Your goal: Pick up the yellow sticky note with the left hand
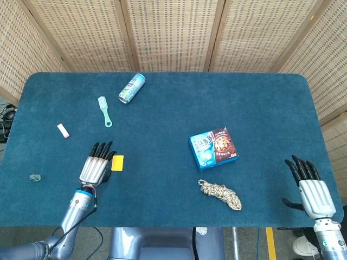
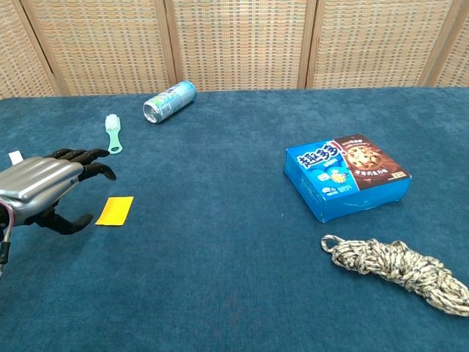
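The yellow sticky note (image 1: 117, 162) (image 2: 115, 210) lies flat on the blue table cloth near the front left. My left hand (image 1: 95, 167) (image 2: 45, 189) hovers just to the left of it, fingers extended and slightly apart, thumb pointing toward the note without touching it. It holds nothing. My right hand (image 1: 309, 186) stays at the front right corner of the table, fingers spread, empty; the chest view does not show it.
A blue cookie box (image 1: 213, 145) (image 2: 346, 174) sits right of centre, a coiled rope (image 1: 220, 194) (image 2: 399, 269) in front of it. A can (image 1: 132, 88) (image 2: 169, 101), a green brush (image 1: 104, 110) (image 2: 112, 133) and a white eraser (image 1: 63, 130) lie at the back left. A small clear object (image 1: 35, 177) rests near the left edge.
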Controlling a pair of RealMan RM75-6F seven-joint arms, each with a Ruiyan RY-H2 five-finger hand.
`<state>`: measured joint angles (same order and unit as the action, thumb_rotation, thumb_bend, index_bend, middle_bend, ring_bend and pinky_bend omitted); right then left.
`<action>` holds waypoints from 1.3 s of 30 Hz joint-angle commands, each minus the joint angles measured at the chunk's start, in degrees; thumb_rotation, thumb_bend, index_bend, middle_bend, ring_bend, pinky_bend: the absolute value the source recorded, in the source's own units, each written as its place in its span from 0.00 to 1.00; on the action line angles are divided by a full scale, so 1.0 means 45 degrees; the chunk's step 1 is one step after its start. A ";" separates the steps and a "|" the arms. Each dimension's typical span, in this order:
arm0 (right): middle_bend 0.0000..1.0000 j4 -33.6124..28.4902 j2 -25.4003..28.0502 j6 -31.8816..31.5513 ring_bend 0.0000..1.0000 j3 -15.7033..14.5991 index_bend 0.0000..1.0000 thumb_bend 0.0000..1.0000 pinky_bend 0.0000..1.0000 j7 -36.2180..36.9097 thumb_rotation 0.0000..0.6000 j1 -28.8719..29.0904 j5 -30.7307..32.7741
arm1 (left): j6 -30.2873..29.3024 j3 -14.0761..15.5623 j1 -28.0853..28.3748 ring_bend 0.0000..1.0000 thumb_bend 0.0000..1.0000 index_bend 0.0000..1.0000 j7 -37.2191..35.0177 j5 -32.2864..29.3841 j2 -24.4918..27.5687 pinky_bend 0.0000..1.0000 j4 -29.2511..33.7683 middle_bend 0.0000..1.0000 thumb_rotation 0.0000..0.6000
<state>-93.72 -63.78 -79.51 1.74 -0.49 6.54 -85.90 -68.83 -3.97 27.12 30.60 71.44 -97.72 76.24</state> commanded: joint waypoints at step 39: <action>0.00 -0.0036 0.0069 -0.0010 0.00 -0.0011 0.00 0.01 0.00 0.0204 1.00 0.0011 -0.0020 | -0.0349 -0.0322 -0.0039 0.00 0.33 0.32 0.0387 0.0632 -0.2232 0.00 -0.2716 0.00 1.00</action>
<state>-93.87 -63.47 -79.54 1.70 0.43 6.59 -85.97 -70.33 -5.31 26.80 32.41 74.07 -107.38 64.53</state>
